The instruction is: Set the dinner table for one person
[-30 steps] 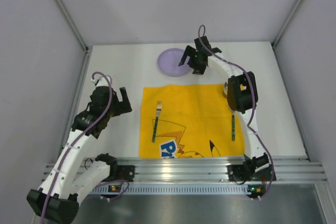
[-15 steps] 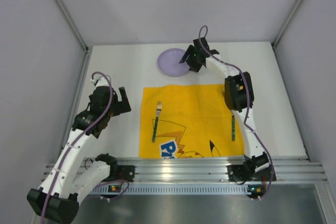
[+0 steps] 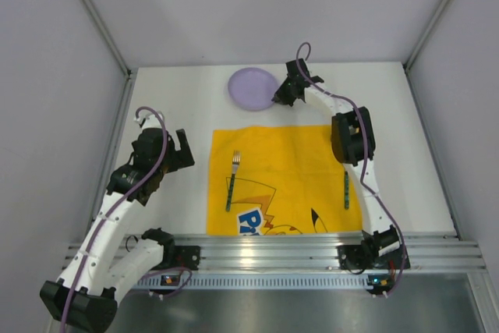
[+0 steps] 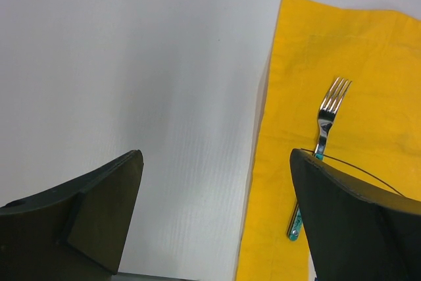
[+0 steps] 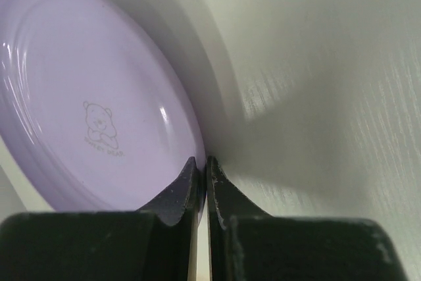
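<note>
At the back of the white dinner table [image 3: 171, 107] lies a round lilac plate [image 3: 251, 86]. My right gripper [image 3: 279, 99] is shut on its right rim. The right wrist view shows the black fingertips [image 5: 191, 179] pinched together on the edge of the plate [image 5: 85, 97], which carries a small bear print, with the gripper [image 5: 202, 160] low over the table [image 5: 316, 64]. My left gripper [image 3: 185, 150] hangs open over bare table [image 4: 131, 64] left of the yellow placemat [image 3: 284, 161]; nothing sits between its jaws [image 4: 217, 156].
On the placemat [image 4: 342, 64] a fork [image 3: 232, 181] with a green handle lies at the left [image 4: 325, 120], and a knife [image 3: 346, 190] with a green handle lies at the right. Grey walls enclose the table on three sides, and an aluminium rail runs along the near edge.
My right gripper went from open beside the plate to shut on its rim. The plate shifted slightly left and back. The left arm has not moved.
</note>
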You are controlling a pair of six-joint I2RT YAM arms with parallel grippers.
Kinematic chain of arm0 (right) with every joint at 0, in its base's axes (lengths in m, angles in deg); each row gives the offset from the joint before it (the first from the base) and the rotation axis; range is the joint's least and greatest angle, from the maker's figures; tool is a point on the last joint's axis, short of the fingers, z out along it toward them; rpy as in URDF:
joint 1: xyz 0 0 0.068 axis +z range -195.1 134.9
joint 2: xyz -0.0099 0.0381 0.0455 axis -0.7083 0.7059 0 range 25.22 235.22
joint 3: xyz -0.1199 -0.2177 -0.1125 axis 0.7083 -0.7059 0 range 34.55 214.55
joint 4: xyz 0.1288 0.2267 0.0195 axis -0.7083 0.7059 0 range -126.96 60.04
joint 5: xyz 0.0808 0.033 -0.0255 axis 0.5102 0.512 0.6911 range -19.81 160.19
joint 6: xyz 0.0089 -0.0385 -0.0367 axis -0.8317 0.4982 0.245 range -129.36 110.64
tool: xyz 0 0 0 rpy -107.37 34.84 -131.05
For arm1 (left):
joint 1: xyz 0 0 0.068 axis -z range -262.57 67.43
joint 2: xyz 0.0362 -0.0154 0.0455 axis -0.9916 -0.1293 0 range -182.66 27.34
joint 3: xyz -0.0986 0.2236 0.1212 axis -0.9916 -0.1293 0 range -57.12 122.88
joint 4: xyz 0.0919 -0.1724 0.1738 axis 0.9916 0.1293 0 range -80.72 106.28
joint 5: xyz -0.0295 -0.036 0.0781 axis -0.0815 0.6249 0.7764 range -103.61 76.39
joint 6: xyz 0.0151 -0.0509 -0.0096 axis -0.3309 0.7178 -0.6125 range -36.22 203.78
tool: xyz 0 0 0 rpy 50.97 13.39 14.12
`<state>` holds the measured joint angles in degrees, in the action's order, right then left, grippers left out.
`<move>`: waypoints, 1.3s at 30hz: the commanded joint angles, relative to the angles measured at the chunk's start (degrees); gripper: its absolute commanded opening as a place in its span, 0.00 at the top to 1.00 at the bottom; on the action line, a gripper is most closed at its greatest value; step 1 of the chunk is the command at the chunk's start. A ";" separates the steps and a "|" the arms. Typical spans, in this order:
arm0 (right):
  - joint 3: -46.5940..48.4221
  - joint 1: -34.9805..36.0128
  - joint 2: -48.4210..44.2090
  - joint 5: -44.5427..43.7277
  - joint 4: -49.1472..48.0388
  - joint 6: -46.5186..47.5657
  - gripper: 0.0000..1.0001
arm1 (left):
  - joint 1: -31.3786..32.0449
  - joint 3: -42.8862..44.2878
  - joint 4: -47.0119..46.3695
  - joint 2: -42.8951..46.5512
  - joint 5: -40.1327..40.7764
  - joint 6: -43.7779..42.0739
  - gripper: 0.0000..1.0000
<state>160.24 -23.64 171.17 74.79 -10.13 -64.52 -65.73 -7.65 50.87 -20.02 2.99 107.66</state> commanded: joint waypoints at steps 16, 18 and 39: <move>-12.72 -2.64 -25.25 9.99 -12.06 6.09 1.00 | -0.14 -0.34 -3.09 4.46 -4.64 -1.64 0.01; -21.13 -3.26 -32.78 9.55 -12.76 7.77 1.00 | -0.14 -0.43 -3.26 4.29 -5.00 -1.82 0.01; -84.29 -2.73 -75.20 3.22 -2.04 11.65 1.00 | 0.74 -0.52 -3.09 3.23 -4.74 -1.38 0.01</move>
<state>76.50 -26.84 99.46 78.61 -9.47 -53.00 -65.23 -7.91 50.04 -16.80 -2.34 106.32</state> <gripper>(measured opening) 0.023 0.986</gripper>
